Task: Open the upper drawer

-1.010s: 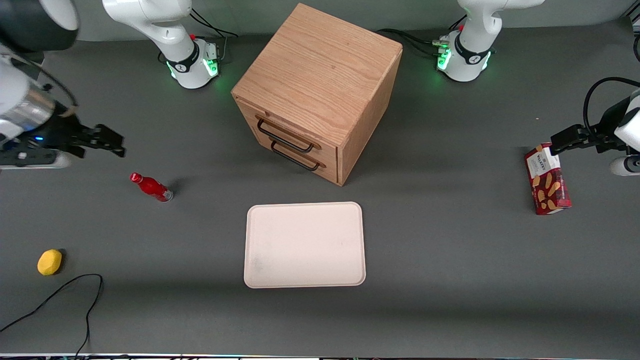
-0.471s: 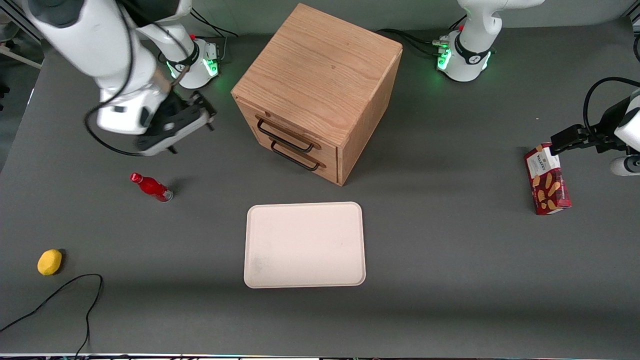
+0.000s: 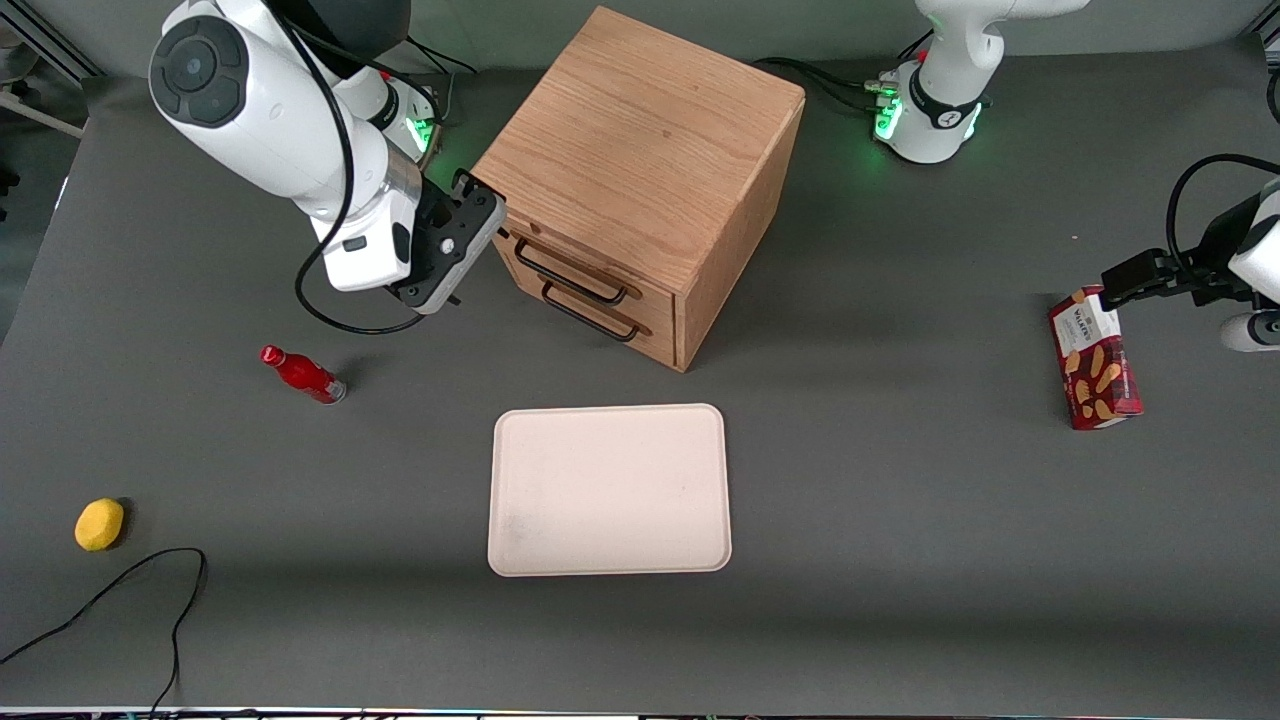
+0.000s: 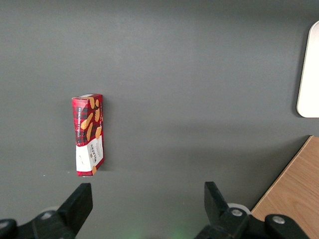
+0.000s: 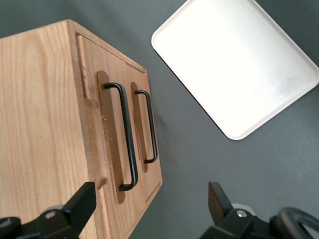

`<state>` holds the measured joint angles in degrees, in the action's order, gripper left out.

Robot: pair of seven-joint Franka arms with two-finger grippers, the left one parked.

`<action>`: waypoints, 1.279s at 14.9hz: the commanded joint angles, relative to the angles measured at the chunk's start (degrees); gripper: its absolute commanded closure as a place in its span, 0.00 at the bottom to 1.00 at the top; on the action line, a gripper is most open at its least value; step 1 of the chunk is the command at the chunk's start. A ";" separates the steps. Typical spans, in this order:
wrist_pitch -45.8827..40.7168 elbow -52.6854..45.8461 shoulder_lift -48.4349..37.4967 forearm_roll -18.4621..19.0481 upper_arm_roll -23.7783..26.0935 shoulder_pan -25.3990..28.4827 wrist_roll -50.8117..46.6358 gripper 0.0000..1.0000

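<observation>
Light-oak upper drawer shut, upper centre of front frame, black wire handle untouched. Gripper beside cabinet corner, fingers spread wide, holding nothing. Wrist and front views show both handles full length; front view alone shows red bottle, lemon. Cream tray bare.

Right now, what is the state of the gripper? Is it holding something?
Gripper: open, holding nothing; it hangs in front of the wooden cabinet, near the upper drawer's handle, not touching it.
</observation>
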<state>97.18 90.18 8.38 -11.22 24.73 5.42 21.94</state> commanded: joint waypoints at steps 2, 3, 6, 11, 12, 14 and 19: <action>-0.50 1.74 0.94 -1.87 1.03 0.02 3.28 0.00; -0.24 2.89 1.20 -1.79 1.11 0.03 3.54 0.00; 2.13 5.35 2.17 -1.79 1.29 1.52 3.72 0.00; 8.72 9.13 3.92 -0.91 1.29 2.31 4.95 0.00; 9.60 9.49 4.36 -0.73 1.29 2.40 4.95 0.00; 11.62 10.89 4.72 0.23 1.29 3.01 4.95 0.00; 13.47 11.77 5.94 0.68 1.29 3.19 4.95 0.00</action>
<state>109.31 101.55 14.05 -11.19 26.25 8.17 25.73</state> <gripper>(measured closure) 0.000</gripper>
